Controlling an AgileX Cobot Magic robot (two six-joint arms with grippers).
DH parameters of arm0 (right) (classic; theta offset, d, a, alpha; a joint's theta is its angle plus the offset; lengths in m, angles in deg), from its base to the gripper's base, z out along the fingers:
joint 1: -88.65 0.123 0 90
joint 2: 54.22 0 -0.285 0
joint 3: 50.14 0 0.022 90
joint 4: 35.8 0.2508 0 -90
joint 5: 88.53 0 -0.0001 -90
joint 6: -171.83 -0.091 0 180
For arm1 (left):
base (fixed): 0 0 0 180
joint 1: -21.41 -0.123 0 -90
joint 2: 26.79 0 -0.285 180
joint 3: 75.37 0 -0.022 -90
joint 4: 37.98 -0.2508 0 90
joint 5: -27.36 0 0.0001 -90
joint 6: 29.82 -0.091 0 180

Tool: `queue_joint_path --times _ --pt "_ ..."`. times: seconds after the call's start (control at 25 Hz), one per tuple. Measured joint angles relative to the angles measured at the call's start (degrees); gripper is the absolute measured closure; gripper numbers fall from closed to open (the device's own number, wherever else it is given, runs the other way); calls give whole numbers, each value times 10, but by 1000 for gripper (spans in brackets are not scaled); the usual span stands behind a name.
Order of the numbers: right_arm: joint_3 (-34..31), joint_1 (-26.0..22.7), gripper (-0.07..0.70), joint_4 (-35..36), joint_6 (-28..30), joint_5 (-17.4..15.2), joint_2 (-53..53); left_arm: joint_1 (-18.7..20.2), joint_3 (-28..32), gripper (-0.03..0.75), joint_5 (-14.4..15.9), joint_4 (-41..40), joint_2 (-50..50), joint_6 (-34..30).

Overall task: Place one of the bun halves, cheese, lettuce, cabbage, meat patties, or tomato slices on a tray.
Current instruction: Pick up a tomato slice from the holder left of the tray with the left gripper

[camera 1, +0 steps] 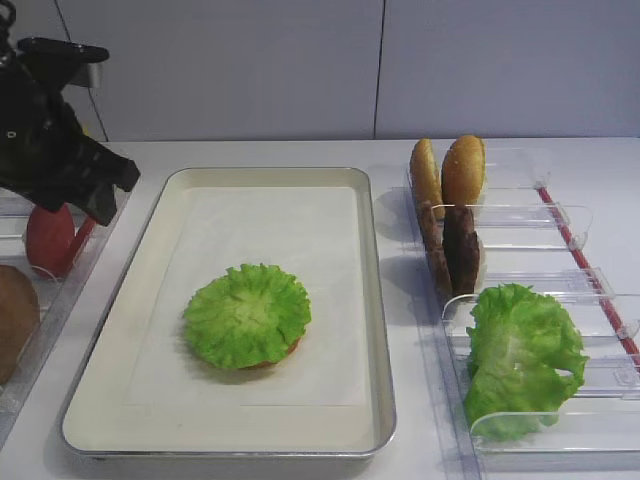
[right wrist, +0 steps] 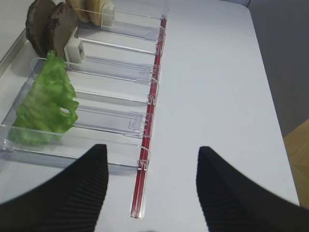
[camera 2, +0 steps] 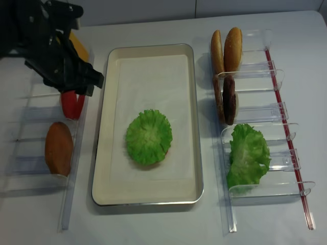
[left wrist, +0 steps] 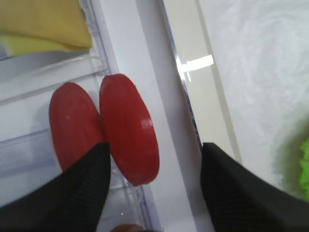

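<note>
Hovering at the upper left of the frame, the left gripper (left wrist: pixel 154 181) spreads its fingers wide above two upright tomato slices (left wrist: pixel 128 128) in their rack; it should drop straight, straddling only the nearer slice.

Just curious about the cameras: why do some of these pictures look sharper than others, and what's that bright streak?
Left wrist view: close-up and soft, the tomato slices and dark fingers blurred; the streak is glare on the tray rim. Right wrist view: fingers blurred, lettuce clearer. Both overhead views: evenly lit, soft shadows.
</note>
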Motion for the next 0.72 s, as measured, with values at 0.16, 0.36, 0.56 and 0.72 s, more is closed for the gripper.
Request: queue_joint_path --times 0.16,0.36,0.56,0.72 --pt "0 0 227 0 -1 0 0 1 -24 314 12 -10 -46 5" --pt "0 0 227 0 -2 0 0 1 -29 370 16 -22 -79 5" --pt "0 0 227 0 -4 0 0 1 -34 552 27 -36 -82 5" --pt "0 0 227 -1 -4 0 0 0 -63 648 67 -51 -82 -2"
